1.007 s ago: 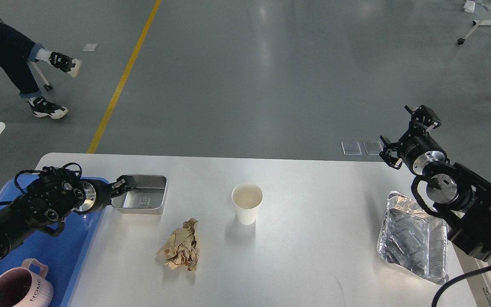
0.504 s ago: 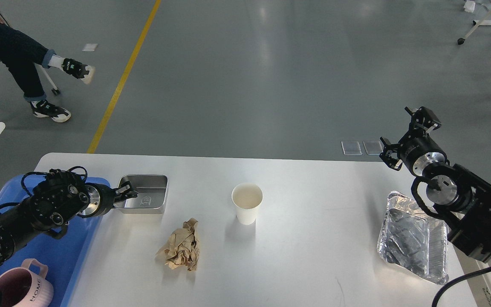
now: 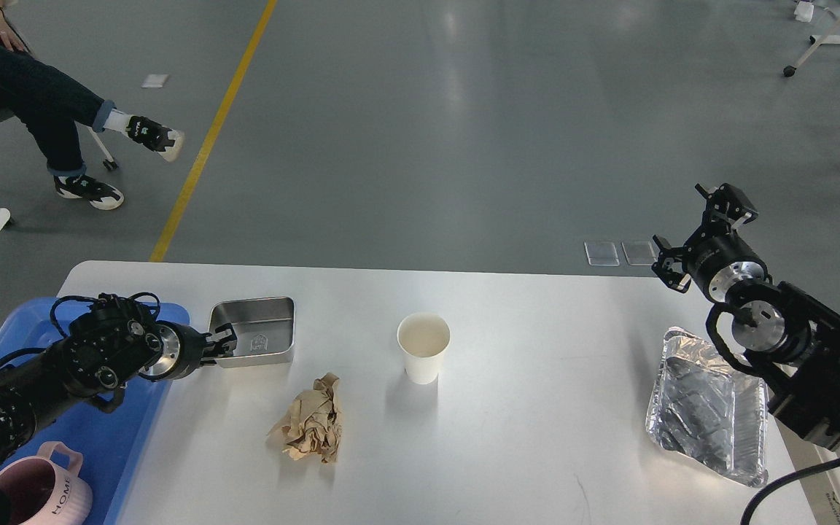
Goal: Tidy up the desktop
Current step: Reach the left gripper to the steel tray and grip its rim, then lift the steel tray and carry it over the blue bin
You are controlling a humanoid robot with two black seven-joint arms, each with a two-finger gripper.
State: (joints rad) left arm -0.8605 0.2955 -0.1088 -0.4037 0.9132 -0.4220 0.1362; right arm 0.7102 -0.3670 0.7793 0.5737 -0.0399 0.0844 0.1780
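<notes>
Both arms matte black, chunky segmented joints. Silver metal wrist discs. Looped black cables at left wrist; thick cable trails off right forearm.

One tin [image 3: 254, 330], cup [image 3: 423, 348], mug [image 3: 39, 495], wad [image 3: 310, 426], foil tray [image 3: 708, 405].

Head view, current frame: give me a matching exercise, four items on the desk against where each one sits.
Items:
1. metal tin
2. paper cup
3. crumpled brown paper
4. foil tray

Places:
A. upright near the middle of the desktop
B. at the desktop's right edge, under the right arm
C. at the tip of the left gripper, beside the blue tray
D. lying nearer the robot, left of the cup

Pairs: 1-C, 2-A, 3-D, 4-B
</notes>
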